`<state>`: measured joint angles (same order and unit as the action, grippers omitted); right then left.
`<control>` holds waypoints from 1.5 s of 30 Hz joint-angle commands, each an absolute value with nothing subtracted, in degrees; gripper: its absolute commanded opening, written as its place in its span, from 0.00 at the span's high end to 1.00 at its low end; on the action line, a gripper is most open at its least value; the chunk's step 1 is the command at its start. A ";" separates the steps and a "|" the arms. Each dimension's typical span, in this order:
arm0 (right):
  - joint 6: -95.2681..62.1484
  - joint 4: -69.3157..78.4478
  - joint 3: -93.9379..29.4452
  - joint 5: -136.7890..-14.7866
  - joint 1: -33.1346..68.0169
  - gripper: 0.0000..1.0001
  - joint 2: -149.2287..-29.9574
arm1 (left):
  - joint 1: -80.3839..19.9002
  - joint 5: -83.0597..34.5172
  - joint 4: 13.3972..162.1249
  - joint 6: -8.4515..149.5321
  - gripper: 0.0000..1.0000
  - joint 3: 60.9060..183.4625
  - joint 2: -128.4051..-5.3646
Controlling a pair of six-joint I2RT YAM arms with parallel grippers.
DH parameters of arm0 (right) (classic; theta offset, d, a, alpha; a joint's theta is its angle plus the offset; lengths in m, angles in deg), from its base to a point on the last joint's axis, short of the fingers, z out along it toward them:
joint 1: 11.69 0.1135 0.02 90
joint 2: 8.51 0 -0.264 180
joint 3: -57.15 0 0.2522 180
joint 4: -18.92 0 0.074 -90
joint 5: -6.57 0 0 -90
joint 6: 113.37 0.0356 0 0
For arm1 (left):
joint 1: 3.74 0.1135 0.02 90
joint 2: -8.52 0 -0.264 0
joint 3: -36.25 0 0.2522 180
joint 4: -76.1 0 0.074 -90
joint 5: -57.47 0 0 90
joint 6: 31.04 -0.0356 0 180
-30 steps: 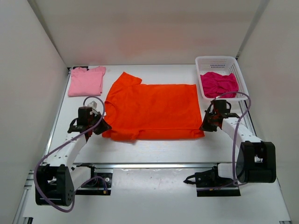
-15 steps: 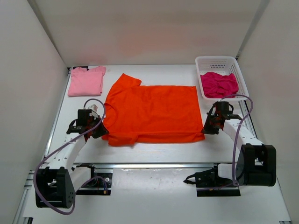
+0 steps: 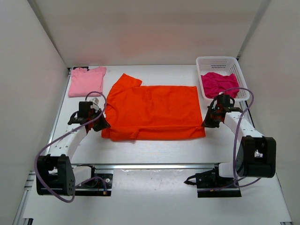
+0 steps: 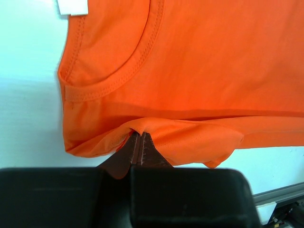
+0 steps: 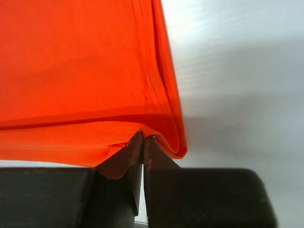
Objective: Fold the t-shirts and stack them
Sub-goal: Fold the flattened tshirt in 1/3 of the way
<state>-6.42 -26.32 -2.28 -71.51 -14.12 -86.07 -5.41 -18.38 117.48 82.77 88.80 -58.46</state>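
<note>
Top external view: orange tee (image 3: pixel 154 110) is spread out mid-table (image 3: pixel 140 152), neck to the left, bottom hem to the right. Left hand (image 3: pixel 102 125) is at the near-left corner and right hand (image 3: pixel 207 123) at the near-right corner, both clenched on the tee's near edge. That edge is turned up and over a bit, so there's a darker band running along the near side.

Pink tee (image 3: pixel 86 80) lies flat at the far-left corner of the table, apart from the orange one. Magenta tee (image 3: pixel 219 83) is bunched up inside the white mesh basket (image 3: pixel 218 60) at far right, just past the right hand.

Left wrist cam: fingers (image 4: pixel 122 160) pinched tight w/ a tuck of orange cloth between them, just below the collar (image 4: pixel 114 78). There's a white tag (image 4: pixel 72 6) at the top of the frame by the neck. It's cut off by the frame and I can't read any text or brand on it.

Right wrist cam: same deal. Fingers (image 5: pixel 118 161) are closed on the corner next to the stitched hem (image 5: pixel 152 71), cloth curling over the tips, bare table beside it.
</note>
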 commanded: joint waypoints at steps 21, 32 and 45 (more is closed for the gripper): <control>-7.02 -23.75 -11.89 -70.42 -13.36 1.00 -100.09 | -4.53 -16.89 111.93 83.65 0.97 97.65 -70.75; -7.38 -23.58 -13.21 -70.42 -13.44 1.00 -101.32 | -5.15 -18.20 110.96 84.18 0.98 98.88 -73.22; -8.08 -24.11 -16.20 -70.33 -14.49 1.00 -104.05 | -5.58 -18.82 110.26 84.80 0.94 103.63 -78.57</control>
<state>-7.01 -24.95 -13.93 -70.28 -13.88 -103.40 -5.37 -18.23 111.60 84.70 101.56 -78.20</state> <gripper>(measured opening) 0.009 0.060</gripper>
